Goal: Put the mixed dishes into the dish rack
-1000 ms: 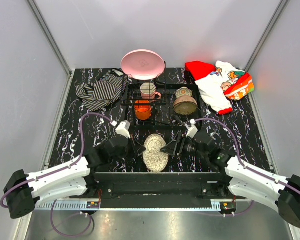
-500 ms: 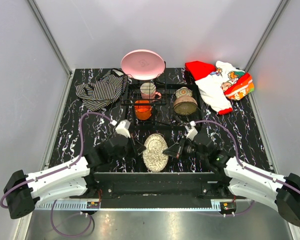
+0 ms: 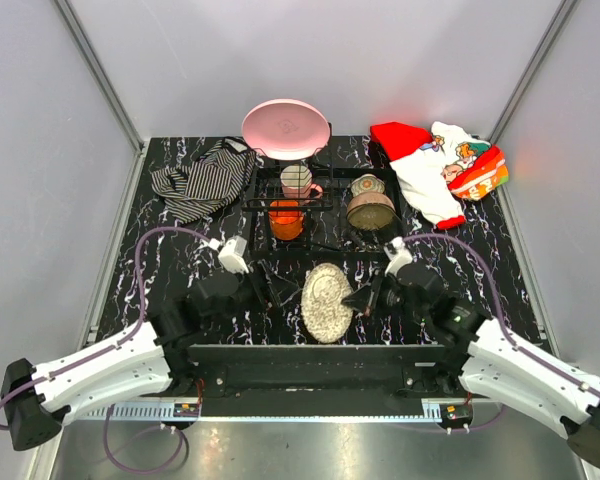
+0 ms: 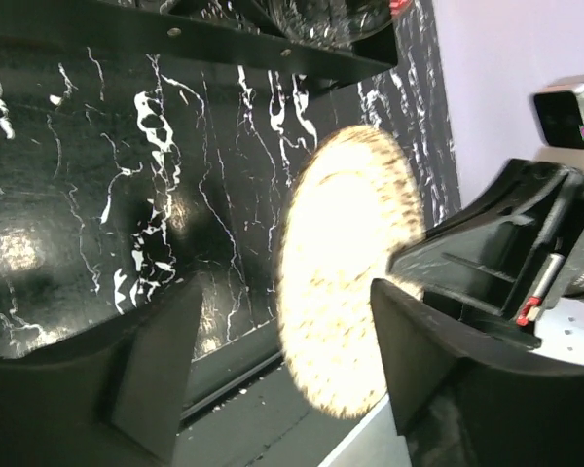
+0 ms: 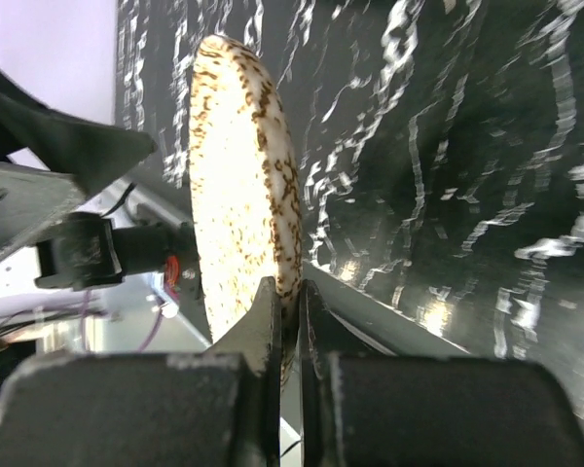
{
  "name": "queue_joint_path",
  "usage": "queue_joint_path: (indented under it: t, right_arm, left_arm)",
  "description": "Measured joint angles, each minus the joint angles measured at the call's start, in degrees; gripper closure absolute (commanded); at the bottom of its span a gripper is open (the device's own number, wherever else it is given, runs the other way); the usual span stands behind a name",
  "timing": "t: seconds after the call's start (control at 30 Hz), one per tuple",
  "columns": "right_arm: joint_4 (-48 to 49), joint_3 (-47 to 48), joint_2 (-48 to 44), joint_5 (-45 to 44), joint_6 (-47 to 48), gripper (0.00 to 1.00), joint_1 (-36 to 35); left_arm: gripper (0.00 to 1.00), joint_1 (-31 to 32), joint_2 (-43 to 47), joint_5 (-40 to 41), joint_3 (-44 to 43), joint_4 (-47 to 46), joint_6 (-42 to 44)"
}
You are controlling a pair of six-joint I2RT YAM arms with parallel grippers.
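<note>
Tan-gold plate (image 3: pixel 326 302) on edge, axis near-far, face L

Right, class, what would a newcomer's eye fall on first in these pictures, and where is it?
The tan-gold patterned plate, on edge near the front of the table: the right gripper pinches its rim, and the left gripper stands open beside it. Then the pink round plate, upright at the far end of the dish rack, and the red-white printed cloth at far right.
</note>
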State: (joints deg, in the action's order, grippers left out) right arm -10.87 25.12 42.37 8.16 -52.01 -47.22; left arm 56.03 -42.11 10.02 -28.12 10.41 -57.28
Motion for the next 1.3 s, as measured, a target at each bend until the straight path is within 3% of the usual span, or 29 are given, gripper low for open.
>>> queue_joint_path:
  t: [0.27,0.43,0.6,0.8,1.07,1.3]
  right_arm:
    - [-20.37,11.85,-9.90,-13.38,8.46,1.00,-0.04]
    - [-22.18,19.80,-15.72,-24.63,19.32,1.00,-0.04]
    - [-19.69,35.45,-3.19,-30.03,32.68,1.00,-0.04]
    - [-9.16,48.37,14.67,-32.17,51.12,1.00,-0.02]
    - [-0.42,58.53,28.68,-24.70,74.07,1.00,0.17]
    - [1.11,66.55,36.35,-6.10,86.93,1.00,4.37]
  left_arm:
    - [0.19,0.04,7.85,3.45,-3.48,7.15,0.00]
    - [0.19,0.04,10.19,4.79,-3.76,9.68,-0.09]
    - [0.18,0.04,10.01,4.81,-3.76,10.71,-0.37]
    - [0.18,0.04,9.62,4.83,-3.76,10.71,-0.39]
    - [0.17,0.04,9.35,4.96,-3.76,11.34,0.00]
    - [0.16,0.04,9.42,5.33,-3.76,12.76,0.28]
